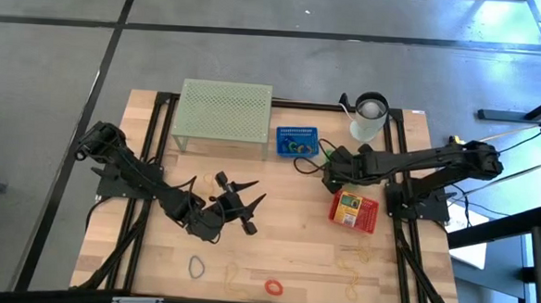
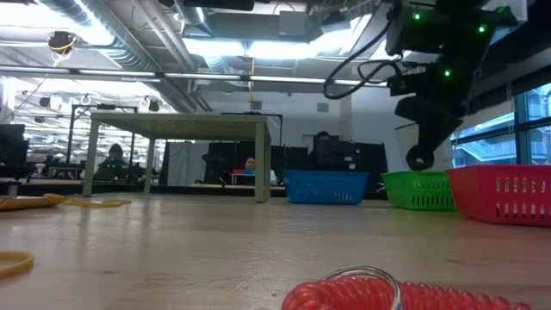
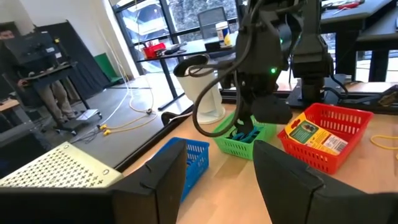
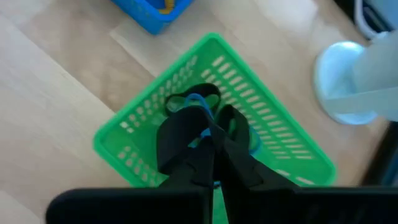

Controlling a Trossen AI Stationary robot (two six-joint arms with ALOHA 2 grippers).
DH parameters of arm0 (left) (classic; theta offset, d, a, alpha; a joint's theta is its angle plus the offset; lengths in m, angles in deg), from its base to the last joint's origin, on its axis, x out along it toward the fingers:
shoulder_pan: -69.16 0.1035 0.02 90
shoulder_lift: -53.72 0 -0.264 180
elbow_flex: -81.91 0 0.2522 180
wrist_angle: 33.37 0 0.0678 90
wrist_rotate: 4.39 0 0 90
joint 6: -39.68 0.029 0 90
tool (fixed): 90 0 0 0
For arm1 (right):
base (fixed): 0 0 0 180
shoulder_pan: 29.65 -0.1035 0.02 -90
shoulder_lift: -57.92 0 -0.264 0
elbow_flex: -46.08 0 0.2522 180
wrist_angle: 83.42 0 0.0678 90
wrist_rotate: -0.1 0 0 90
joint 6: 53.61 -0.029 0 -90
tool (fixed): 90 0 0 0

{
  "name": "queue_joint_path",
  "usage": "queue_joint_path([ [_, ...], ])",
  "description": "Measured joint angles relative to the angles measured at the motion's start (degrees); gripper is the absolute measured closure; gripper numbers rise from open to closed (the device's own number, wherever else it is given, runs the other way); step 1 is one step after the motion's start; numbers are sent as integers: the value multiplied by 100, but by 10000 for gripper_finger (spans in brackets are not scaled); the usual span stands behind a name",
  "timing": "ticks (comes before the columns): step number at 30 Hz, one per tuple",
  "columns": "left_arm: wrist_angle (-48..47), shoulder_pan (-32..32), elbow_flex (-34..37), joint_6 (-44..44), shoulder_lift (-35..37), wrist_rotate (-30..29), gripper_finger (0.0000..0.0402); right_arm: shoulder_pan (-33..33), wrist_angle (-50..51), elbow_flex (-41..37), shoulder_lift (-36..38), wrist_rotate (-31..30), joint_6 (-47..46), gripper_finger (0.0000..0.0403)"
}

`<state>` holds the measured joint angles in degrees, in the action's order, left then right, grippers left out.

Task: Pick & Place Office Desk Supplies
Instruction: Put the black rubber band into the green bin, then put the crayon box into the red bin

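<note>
The table (image 1: 275,249) is evenly lit from overhead, and only soft, short shadows are cast beneath the arms in the high view. In the low view, ceiling strip lights (image 2: 258,47) are blown out to white glare, and the red coil (image 2: 387,294) nearest the lens is blurred. Daylight is admitted through windows (image 3: 180,18) in the left wrist view. In the right wrist view, the green basket (image 4: 149,124) is rendered soft and the white cup (image 4: 357,81) is overexposed.
</note>
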<state>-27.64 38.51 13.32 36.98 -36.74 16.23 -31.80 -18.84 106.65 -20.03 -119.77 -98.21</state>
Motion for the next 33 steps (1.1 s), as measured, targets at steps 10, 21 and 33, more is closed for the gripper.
queue_joint_path([
  [10, -3, -17, 0, -6, 0, 2, 222, 25, -338, -246, 0, -118, -188, 311],
  [21, -884, 2, 2, -965, -2, 1657, 222, 21, -504, -246, 0, 39, -195, 201],
  [33, -4263, 92, 2, -3244, 91, 3703, 222, 18, -493, 465, 2, 138, -131, 190],
])
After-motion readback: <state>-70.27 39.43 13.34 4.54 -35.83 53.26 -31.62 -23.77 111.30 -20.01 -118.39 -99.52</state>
